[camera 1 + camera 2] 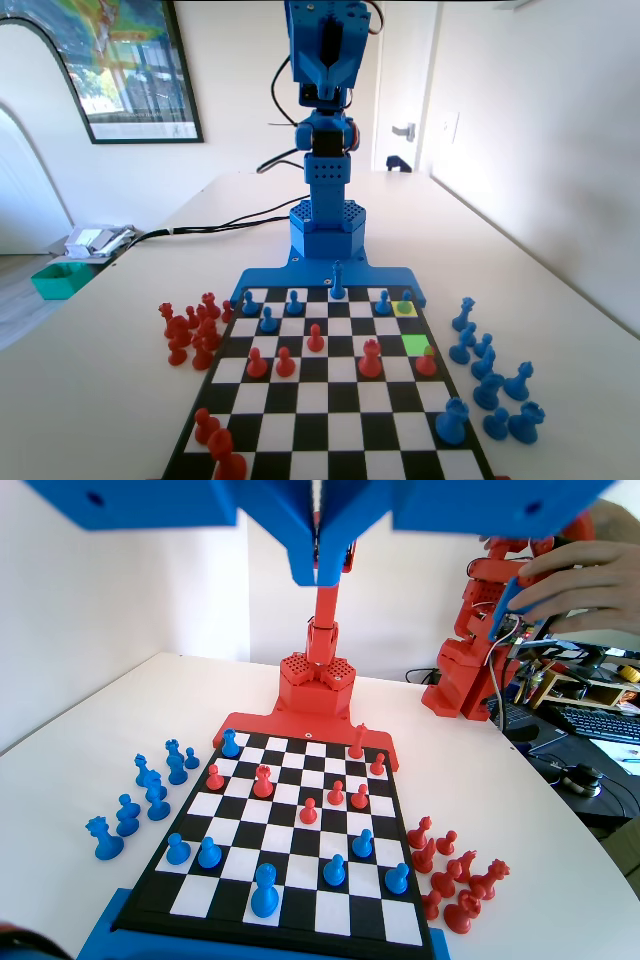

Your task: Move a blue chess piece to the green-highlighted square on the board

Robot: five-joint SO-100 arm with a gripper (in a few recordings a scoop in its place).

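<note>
High above the board (290, 912), the gripper (318, 565) hangs closed and empty.

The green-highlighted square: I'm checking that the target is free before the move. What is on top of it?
Nothing stands on the green-highlighted square. A red pawn stands just in front of it in the fixed view, hiding little or none of it. The gripper hangs high above the board, jaws together.

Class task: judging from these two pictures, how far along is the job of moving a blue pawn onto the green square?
Nothing looks done: the green-highlighted square is empty. The blue chess piece stands on the yellow square just beyond it. Nothing is in hand: the pincer hangs high above the board, jaws together, empty. Left: descend, grasp the pawn, place it.
</note>
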